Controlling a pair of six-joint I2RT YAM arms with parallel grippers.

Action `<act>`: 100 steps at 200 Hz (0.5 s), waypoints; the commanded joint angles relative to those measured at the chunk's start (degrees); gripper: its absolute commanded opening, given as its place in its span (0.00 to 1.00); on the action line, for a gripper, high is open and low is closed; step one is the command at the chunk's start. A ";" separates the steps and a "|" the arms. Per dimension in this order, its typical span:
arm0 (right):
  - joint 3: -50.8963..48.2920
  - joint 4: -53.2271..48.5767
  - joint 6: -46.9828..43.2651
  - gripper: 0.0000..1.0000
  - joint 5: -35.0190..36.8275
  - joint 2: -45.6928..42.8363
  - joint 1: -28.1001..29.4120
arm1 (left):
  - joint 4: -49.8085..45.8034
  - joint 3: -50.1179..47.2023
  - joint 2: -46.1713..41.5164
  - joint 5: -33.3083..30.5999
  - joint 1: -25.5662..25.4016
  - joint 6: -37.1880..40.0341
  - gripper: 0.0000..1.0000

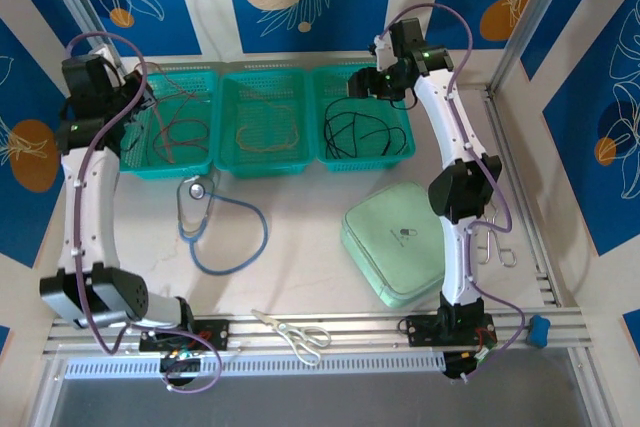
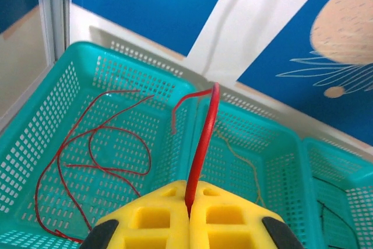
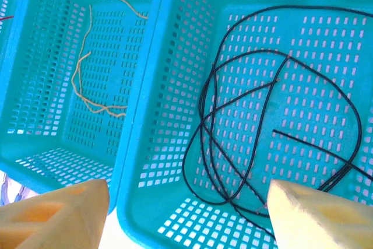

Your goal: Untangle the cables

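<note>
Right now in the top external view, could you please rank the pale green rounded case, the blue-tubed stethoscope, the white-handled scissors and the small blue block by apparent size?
1. Pale green rounded case
2. Blue-tubed stethoscope, its thin loop spreading almost as wide
3. White-handled scissors
4. Small blue block

Bright, even light, soft shadows, right pincer [image 3: 189, 202] blurred up close.
</note>
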 commanded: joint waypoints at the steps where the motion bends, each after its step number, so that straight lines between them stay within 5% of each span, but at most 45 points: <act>1: -2.16 0.24 -0.72 0.72 -3.03 -4.95 -0.19 | 4.62 -2.14 2.67 -3.84 0.62 1.50 0.00; 45: -6.51 1.94 -1.15 0.73 -3.73 -9.37 -0.14 | 11.76 -5.64 6.40 -12.03 0.03 5.41 0.00; 100: -7.65 2.02 -0.60 0.73 -5.14 -11.17 -0.15 | 19.16 -6.43 11.89 -14.37 -0.39 5.91 0.00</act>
